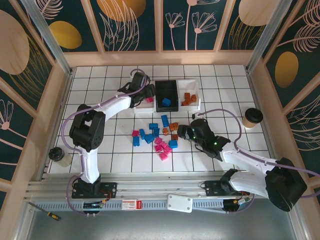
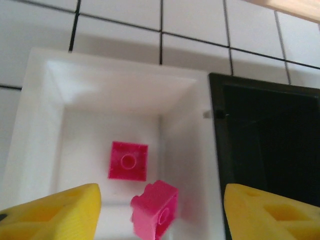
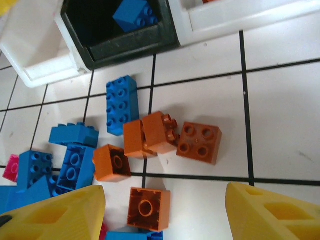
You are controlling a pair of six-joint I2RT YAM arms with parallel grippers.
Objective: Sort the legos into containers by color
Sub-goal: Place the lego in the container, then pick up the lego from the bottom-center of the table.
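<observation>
Magenta-pink plastic bricks are in the white rectangular tray, and both my grippers are spread wide.
My left gripper hangs over that tray with jaws apart and gripping nothing. One pink brick lies flat and one is tilted, and the black rectangular tray sits at its 3 o'clock. My right gripper, jaws also apart and empty, hovers over orange-brown bricks on the white tiled table, with a blue brick in the black tray at 12 o'clock.

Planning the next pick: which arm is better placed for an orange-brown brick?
Right. The right gripper, open, hangs over the orange-brown bricks; the left gripper is at the white tray with pink bricks.
</observation>
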